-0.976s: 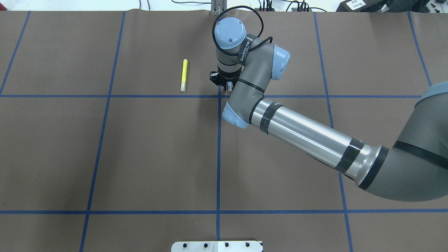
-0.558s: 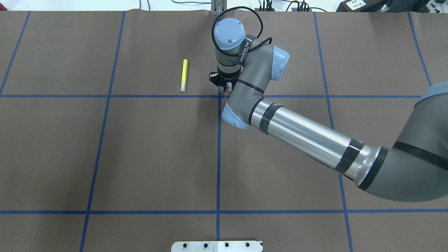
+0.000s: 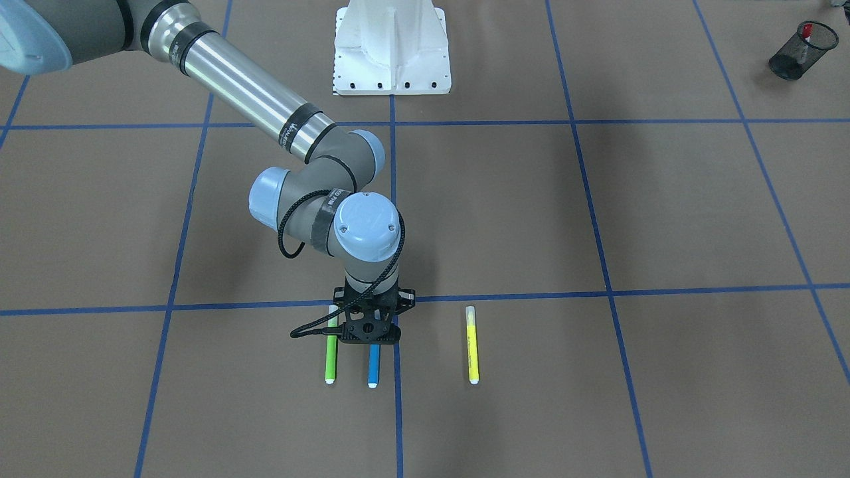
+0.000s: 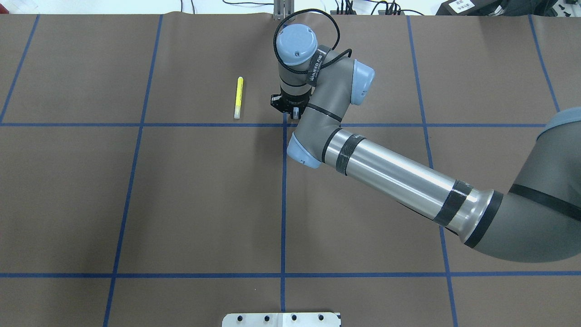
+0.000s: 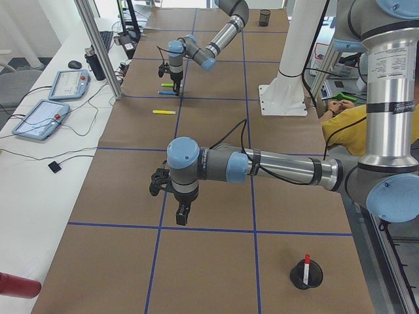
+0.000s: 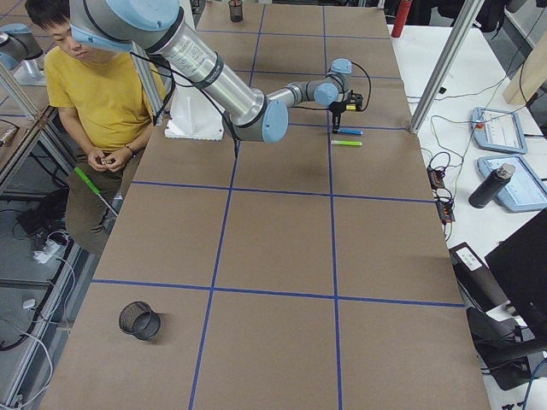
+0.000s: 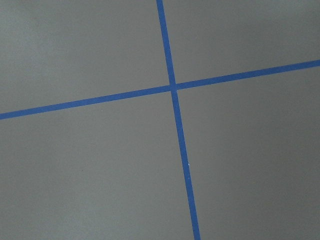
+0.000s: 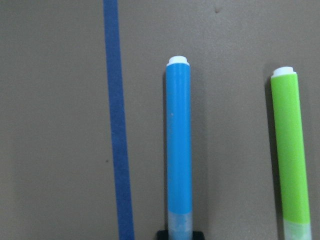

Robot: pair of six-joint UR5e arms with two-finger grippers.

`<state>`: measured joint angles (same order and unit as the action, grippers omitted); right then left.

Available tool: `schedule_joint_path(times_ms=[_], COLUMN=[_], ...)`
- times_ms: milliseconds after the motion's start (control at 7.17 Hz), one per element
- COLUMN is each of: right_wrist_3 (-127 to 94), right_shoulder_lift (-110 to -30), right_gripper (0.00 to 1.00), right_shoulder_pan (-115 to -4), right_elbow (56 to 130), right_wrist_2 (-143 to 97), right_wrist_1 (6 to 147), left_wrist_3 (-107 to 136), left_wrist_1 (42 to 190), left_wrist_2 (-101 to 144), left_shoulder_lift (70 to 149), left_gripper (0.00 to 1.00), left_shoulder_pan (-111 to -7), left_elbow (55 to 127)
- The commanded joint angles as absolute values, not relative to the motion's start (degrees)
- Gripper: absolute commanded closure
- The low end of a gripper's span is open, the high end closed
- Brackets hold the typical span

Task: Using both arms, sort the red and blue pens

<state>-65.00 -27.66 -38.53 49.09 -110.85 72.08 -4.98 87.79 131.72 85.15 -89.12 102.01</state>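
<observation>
The blue pen (image 8: 178, 150) lies flat on the brown mat beside a blue tape line; its white end (image 3: 372, 384) points away from the robot. My right gripper (image 3: 369, 335) hangs straight down over its clear-cap end, jaws closed on the barrel. In the overhead view the right gripper (image 4: 290, 109) is mostly hidden under its own wrist. The red pen (image 3: 805, 30) stands in a black mesh cup (image 3: 793, 53) on my left side. My left gripper (image 5: 181, 216) hovers high over bare mat; I cannot tell its state.
A green marker (image 3: 330, 358) lies parallel and close to the blue pen. A yellow marker (image 3: 472, 345) lies further toward my left. Another black mesh cup (image 6: 139, 320) stands at the right end. A person in a yellow shirt (image 6: 94, 94) sits beside the table.
My right wrist has shifted slightly left and back toward my base. The pale cap seen under the gripper shows less than before. The yellow marker has not moved.
</observation>
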Motion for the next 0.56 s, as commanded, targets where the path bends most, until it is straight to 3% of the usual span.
schedule_joint_path(times_ms=[0,418], right_wrist_3=[-65.74,-65.83], right_shoulder_lift=[-27.25,-27.24], right_gripper=[1.0,1.0], right_shoulder_pan=[-39.37,-43.57], right_elbow=[52.19,59.66], right_wrist_2=[-110.92,-112.92], right_wrist_1=[73.64,80.22], left_wrist_3=[-5.01,-4.92], left_wrist_1=[88.41,88.59], left_wrist_2=[131.75,132.36], left_shoulder_lift=[84.81,84.12], left_gripper=[0.0,0.0], left_shoulder_pan=[-89.12,-89.12], left_elbow=[102.04,102.04])
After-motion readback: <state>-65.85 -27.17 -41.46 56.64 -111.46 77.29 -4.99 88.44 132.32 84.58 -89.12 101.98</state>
